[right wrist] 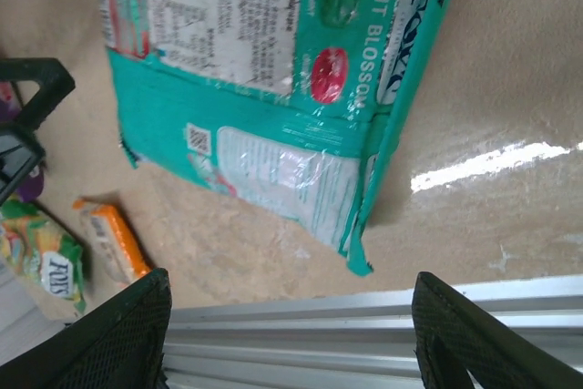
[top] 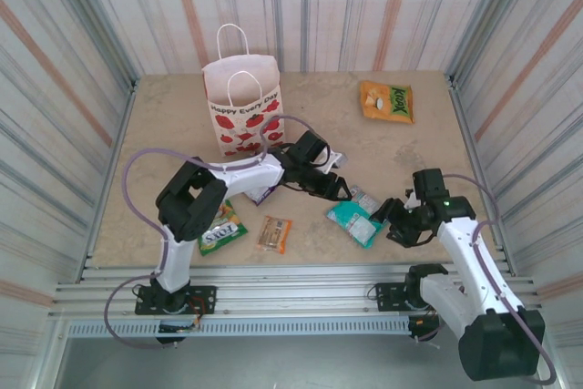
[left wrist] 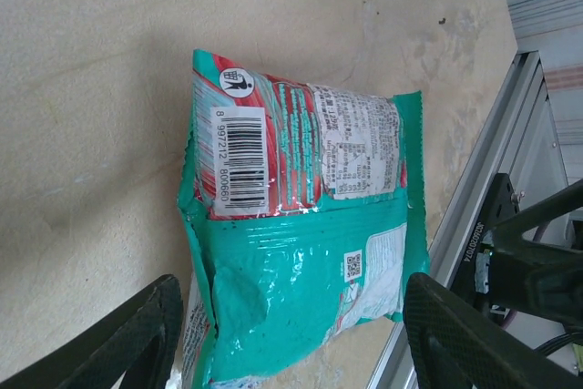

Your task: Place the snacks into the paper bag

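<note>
The teal snack packet (top: 353, 221) lies flat near the table's front, between my two grippers. My left gripper (top: 333, 188) hovers just above and left of it, open; in the left wrist view the teal packet (left wrist: 305, 234) lies between and beyond the spread fingers of the left gripper (left wrist: 291, 343), untouched. My right gripper (top: 390, 217) is open at the packet's right edge; in the right wrist view the packet (right wrist: 264, 70) lies ahead of the right gripper (right wrist: 291, 339), nothing between the fingers. The paper bag (top: 242, 105) stands upright at the back left.
An orange packet with a green label (top: 386, 101) lies back right. A green packet (top: 221, 228) and a brown-orange bar (top: 273, 233) lie front left. A purple packet (top: 263, 194) peeks from under the left arm. The metal rail (right wrist: 364, 334) runs along the front edge.
</note>
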